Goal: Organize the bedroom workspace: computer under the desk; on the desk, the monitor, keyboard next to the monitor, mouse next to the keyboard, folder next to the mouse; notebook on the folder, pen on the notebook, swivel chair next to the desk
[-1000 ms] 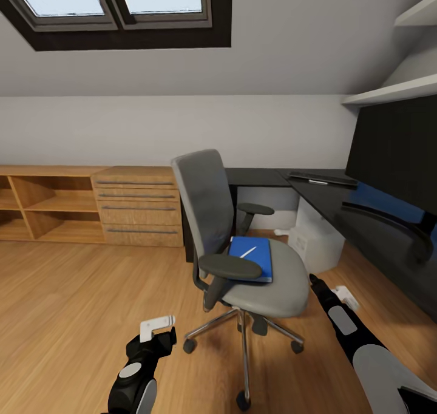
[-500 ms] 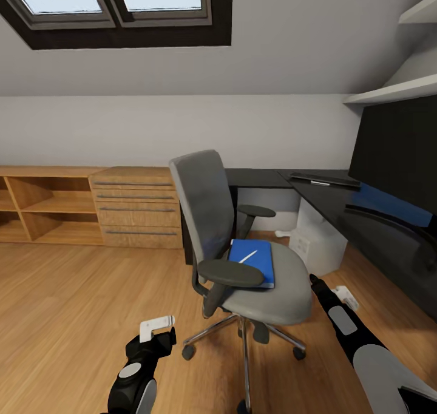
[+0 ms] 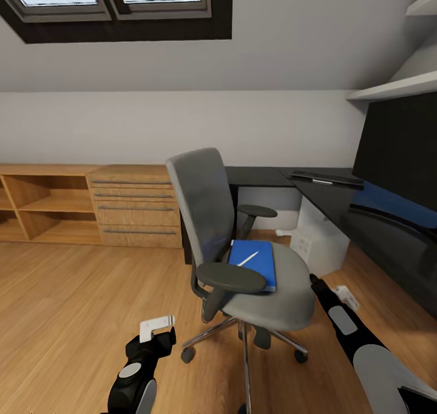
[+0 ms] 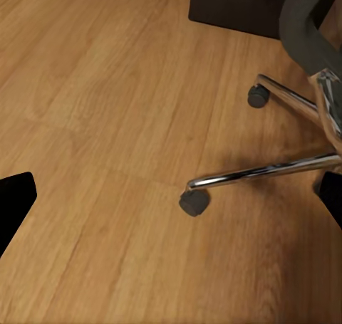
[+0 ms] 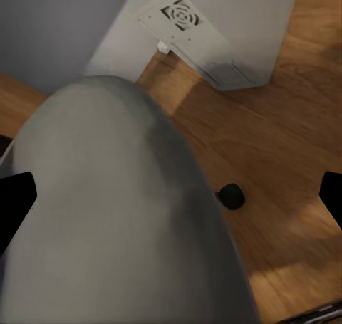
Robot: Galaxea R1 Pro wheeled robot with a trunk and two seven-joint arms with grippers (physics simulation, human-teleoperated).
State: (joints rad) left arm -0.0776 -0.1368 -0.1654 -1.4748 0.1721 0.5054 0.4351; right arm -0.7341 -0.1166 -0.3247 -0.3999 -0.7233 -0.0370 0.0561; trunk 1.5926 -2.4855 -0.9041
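The swivel chair (image 3: 206,207) stands in the middle of the head view, its grey seat (image 5: 128,210) turned toward the desk. On the seat lies the blue folder (image 3: 252,263) with a thin white pen (image 3: 247,258) on top. The black desk (image 3: 315,194) runs along the right, with the keyboard (image 3: 328,178) on it and the monitor (image 3: 397,150) at the right edge. Under it stands the light grey computer (image 3: 318,241). My left gripper (image 3: 156,328) is open, low beside the chair's chrome base (image 4: 263,173). My right gripper (image 3: 343,292) is open by the seat's right edge. Notebook and mouse are out of view.
A wooden dresser (image 3: 136,206) and open shelves (image 3: 42,204) line the back wall on the left. Bare wooden floor (image 3: 73,305) spreads in front of them. White wall shelves (image 3: 397,86) hang above the desk. A chair caster (image 4: 194,201) rests near my left gripper.
The whole view has crept a little closer to the chair, so the camera moved. Both arms keep the same pose, and folder and pen stay on the seat.
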